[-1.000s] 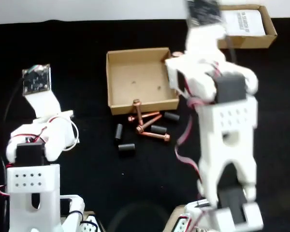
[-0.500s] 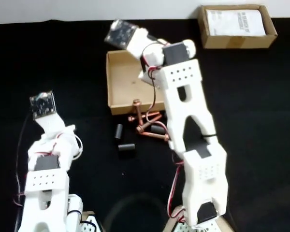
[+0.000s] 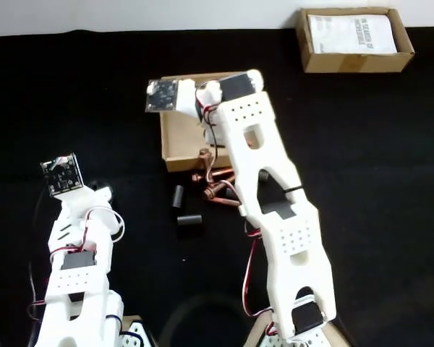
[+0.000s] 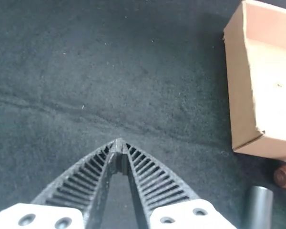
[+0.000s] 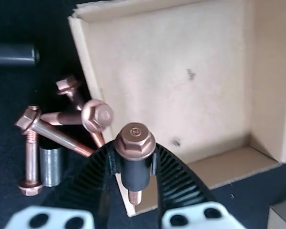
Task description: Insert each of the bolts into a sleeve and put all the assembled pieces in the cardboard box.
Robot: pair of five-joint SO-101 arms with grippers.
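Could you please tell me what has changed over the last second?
The right arm swung leftward from the table's far right; the right tool, shut on a sleeved bolt, now hangs over the cardboard box. The left arm drew back toward the near edge, the left tool shut. The loose bolts, sleeves and far box stayed put.

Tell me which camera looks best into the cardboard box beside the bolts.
The right wrist view: the cardboard box shows its floor and walls beyond the right end effector, holding a sleeved bolt. In the high view the right arm covers part of it; the left wrist view catches one corner.
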